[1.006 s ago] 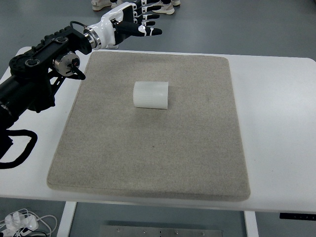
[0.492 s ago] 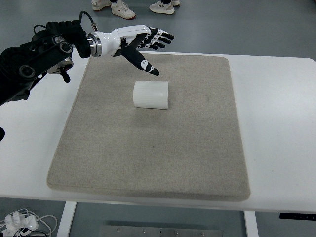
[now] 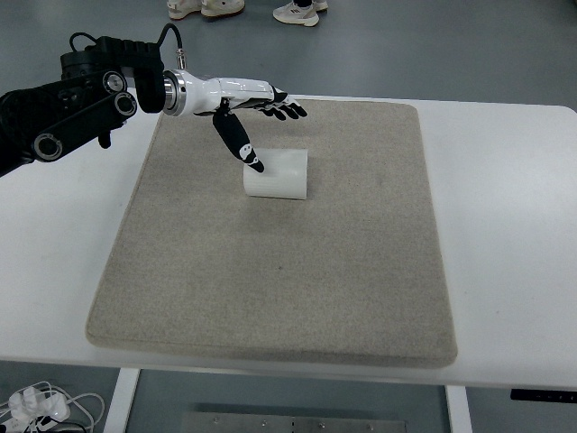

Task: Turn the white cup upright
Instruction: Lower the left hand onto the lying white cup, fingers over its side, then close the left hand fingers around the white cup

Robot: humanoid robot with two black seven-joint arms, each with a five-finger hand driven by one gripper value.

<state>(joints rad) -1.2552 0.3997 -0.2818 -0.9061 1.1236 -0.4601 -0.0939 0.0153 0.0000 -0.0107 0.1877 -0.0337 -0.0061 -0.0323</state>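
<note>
A white cup (image 3: 279,174) lies on its side near the middle back of the grey mat (image 3: 270,271). My left hand (image 3: 260,117) reaches in from the upper left, white with black fingertips, and hovers over the cup's back left. Its fingers (image 3: 287,110) are spread and hold nothing. The thumb (image 3: 240,142) points down toward the cup's left end, its tip overlapping that end in the picture. Whether it touches the cup I cannot tell. The right arm is out of view.
The mat lies on a white table (image 3: 505,225). The black left arm (image 3: 63,108) crosses the table's back left corner. Shoes of people (image 3: 293,11) stand on the floor beyond the table. White cables (image 3: 36,406) lie on the floor at the front left.
The left hand has moved forward and lower toward the cup; the thumb has swung down from above the mat to the cup's left end. The cup has not moved.
</note>
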